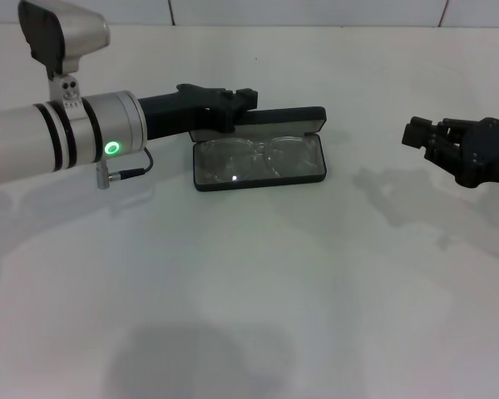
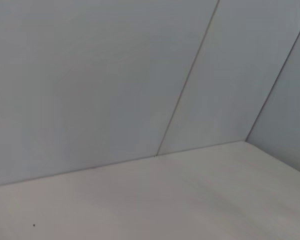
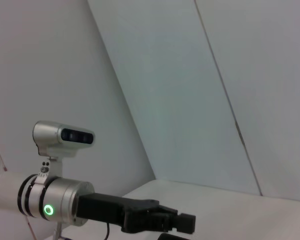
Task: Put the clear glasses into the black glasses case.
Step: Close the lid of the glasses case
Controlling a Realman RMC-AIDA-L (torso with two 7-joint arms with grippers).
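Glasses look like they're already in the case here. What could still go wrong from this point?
1. The left gripper sits right at the raised lid of the black glasses case; a careless move could push the case across the table.
2. The clear glasses fill the tray nearly end to end; if not fully seated, closing the lid might pinch them.

The right gripper is parked apart.

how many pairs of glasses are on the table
1. The clear glasses lie inside the open black glasses case, beside the left pincer. None elsewhere in view.

My head looks down over the table (image 1: 249, 316); my right wrist camera faces my left gripper (image 3: 182, 222), shared with it.
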